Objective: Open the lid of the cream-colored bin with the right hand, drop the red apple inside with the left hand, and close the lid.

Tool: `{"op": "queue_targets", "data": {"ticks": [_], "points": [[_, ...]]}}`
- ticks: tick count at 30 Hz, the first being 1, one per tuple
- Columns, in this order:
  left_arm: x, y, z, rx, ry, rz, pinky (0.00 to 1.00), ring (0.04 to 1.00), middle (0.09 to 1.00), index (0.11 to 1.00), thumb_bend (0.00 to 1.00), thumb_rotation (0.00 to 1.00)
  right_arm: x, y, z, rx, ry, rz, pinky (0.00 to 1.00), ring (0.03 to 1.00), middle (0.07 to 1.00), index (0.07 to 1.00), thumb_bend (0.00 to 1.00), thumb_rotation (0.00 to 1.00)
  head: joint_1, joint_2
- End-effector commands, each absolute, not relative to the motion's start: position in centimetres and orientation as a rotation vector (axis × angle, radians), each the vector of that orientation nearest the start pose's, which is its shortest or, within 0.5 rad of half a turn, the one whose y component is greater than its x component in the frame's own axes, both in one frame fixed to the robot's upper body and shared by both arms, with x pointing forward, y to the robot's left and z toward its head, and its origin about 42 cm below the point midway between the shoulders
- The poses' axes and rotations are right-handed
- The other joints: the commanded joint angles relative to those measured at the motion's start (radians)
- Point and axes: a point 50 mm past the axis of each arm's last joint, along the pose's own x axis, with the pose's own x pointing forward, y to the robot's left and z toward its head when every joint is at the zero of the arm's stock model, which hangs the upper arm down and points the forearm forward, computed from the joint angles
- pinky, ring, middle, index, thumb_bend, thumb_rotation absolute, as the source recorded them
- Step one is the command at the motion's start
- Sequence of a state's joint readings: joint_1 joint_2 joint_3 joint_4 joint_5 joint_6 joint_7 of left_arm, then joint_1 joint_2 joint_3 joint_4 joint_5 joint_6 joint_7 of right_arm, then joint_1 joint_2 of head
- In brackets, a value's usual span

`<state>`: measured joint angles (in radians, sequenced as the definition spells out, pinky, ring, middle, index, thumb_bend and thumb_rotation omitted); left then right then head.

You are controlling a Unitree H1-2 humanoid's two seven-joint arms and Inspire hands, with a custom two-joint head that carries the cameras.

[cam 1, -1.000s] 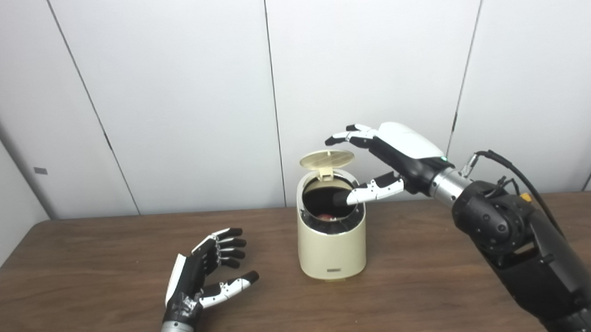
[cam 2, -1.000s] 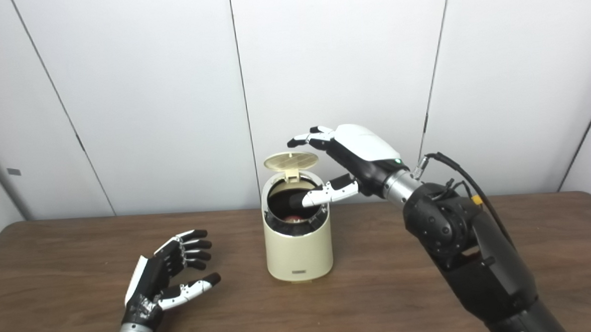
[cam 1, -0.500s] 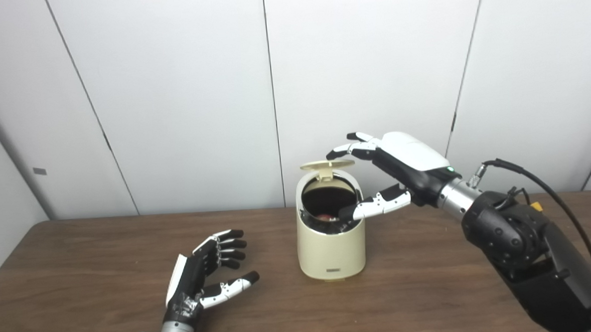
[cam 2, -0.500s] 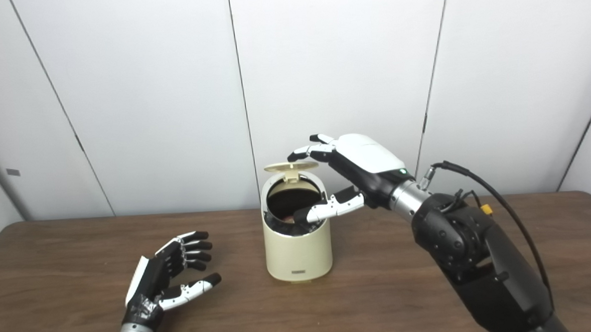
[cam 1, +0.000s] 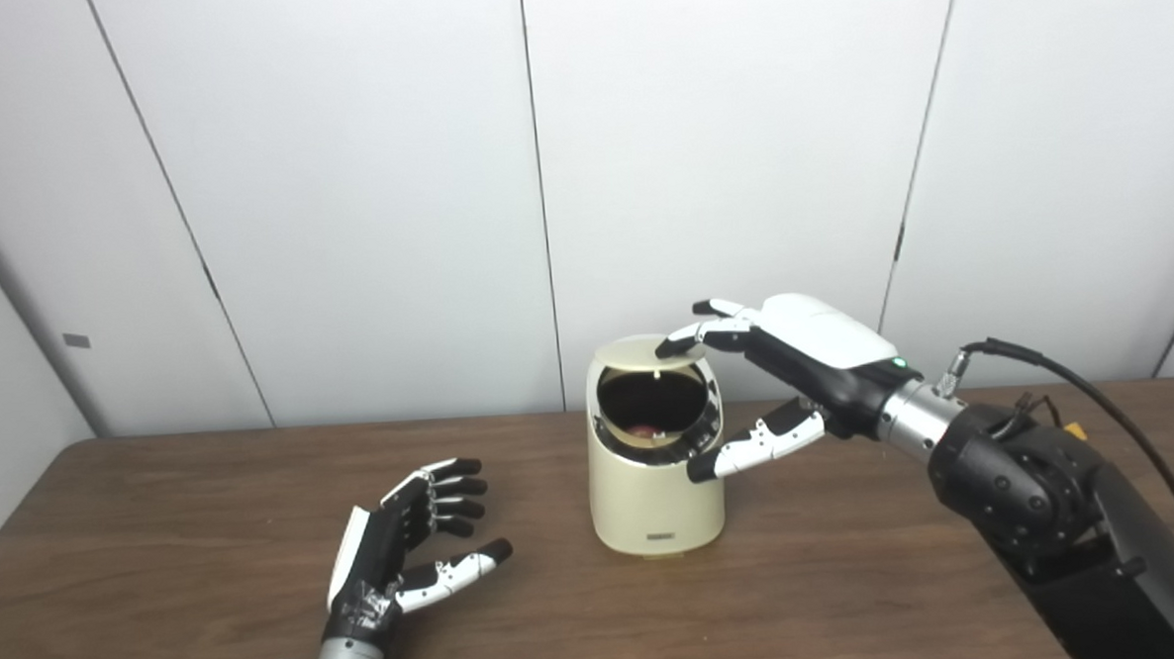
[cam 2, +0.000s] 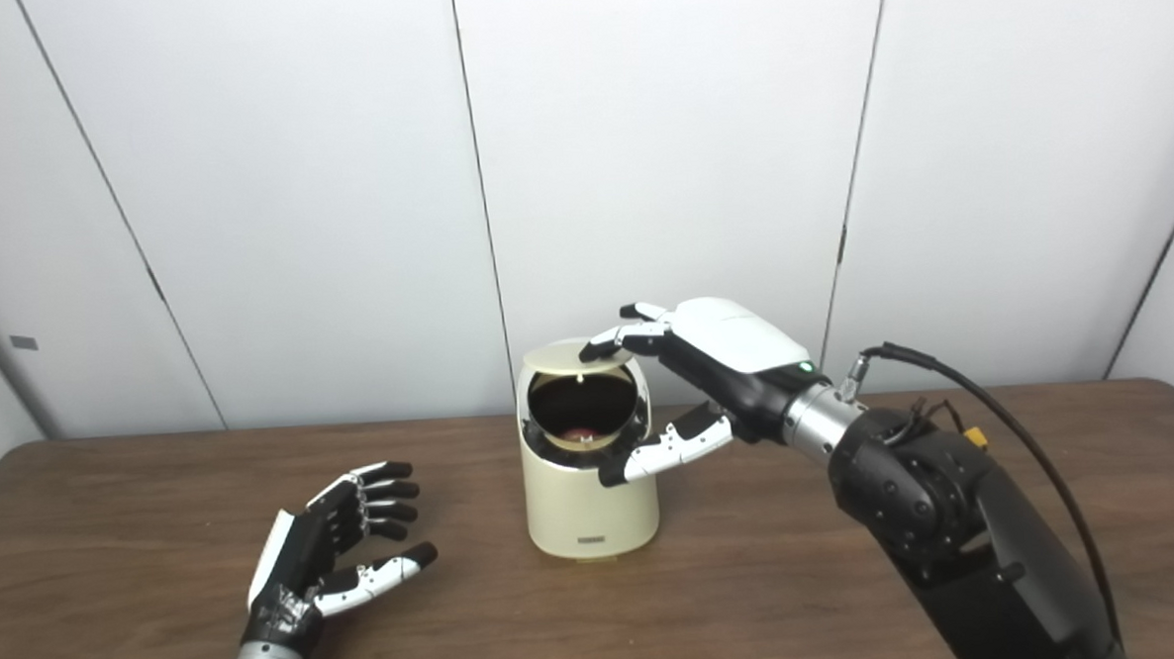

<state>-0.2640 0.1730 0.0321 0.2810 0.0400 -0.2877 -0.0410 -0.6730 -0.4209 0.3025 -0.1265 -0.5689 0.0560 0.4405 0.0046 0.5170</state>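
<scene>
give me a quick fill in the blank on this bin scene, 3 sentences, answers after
1. The fingers of the right hand rest on top of the bin's ____.
2. The red apple lies ____ the cream-colored bin.
3. The left hand holds nothing and hovers open over the ____.

Missing words: lid; inside; table

Red apple (cam 1: 643, 430): only a sliver seen inside bin (cam 1: 657, 495), rest hidden by rim. Lid (cam 1: 647, 349) partly covered by right hand (cam 1: 796, 360) fingers (cam 1: 682, 341). Both forearms cut off at bottom edge. Bin label too small to read.
</scene>
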Motion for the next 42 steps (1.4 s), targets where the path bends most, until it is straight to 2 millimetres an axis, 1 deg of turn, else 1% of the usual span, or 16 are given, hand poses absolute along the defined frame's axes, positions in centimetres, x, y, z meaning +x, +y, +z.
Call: {"op": "queue_targets", "data": {"ticks": [1,3,6,9,14,25,30,35,37,42], "points": [[35.9,26.6,11.6,0.215,-0.243,-0.049,0.59,0.638,0.701,0.755,0.71,0.05,41.4,-18.7,35.0,-1.200,-0.618,0.486,0.91,0.947,0.802,0.787,0.68,0.55,0.000,0.001],[35.9,26.5,11.5,0.210,-0.243,-0.049,0.59,0.639,0.702,0.755,0.71,0.05,41.3,-18.5,34.8,-1.209,-0.622,0.497,0.91,0.949,0.801,0.786,0.68,0.54,0.003,0.003],[35.9,26.5,11.5,0.211,-0.242,-0.048,0.59,0.640,0.700,0.751,0.71,0.04,41.0,-18.2,34.5,-1.224,-0.639,0.515,0.97,0.951,0.797,0.788,0.68,0.50,0.003,0.004],[35.8,26.4,11.5,0.211,-0.238,-0.044,0.59,0.641,0.700,0.751,0.71,0.04,40.8,-17.9,34.4,-1.242,-0.648,0.534,1.00,0.960,0.799,0.793,0.68,0.55,0.004,0.007],[35.9,26.4,11.6,0.207,-0.239,-0.042,0.58,0.640,0.697,0.752,0.71,0.03,40.6,-17.4,34.5,-1.255,-0.665,0.547,1.00,0.959,0.797,0.796,0.69,0.60,0.005,0.010],[35.8,26.4,11.6,0.209,-0.243,-0.050,0.59,0.644,0.699,0.752,0.71,0.05,40.3,-17.2,34.3,-1.284,-0.642,0.558,1.00,0.960,0.798,0.797,0.70,0.58,0.005,0.018],[35.7,26.3,11.7,0.206,-0.242,-0.050,0.58,0.635,0.696,0.748,0.71,0.04,40.4,-17.3,33.9,-1.296,-0.606,0.571,1.00,0.970,0.805,0.804,0.70,0.58,0.007,0.023],[35.6,26.4,11.7,0.205,-0.243,-0.049,0.58,0.632,0.692,0.748,0.72,0.06,40.7,-17.4,33.1,-1.311,-0.584,0.595,0.99,0.968,0.794,0.801,0.70,0.55,0.009,0.027],[35.6,26.4,11.7,0.206,-0.241,-0.048,0.59,0.634,0.693,0.749,0.73,0.07,40.8,-17.5,32.7,-1.315,-0.569,0.605,0.99,0.972,0.798,0.804,0.70,0.55,0.009,0.027],[35.4,26.4,11.7,0.210,-0.239,-0.049,0.59,0.631,0.694,0.751,0.72,0.07,41.0,-17.6,32.0,-1.347,-0.540,0.624,1.00,0.981,0.816,0.810,0.73,0.58,0.013,0.032]]}}
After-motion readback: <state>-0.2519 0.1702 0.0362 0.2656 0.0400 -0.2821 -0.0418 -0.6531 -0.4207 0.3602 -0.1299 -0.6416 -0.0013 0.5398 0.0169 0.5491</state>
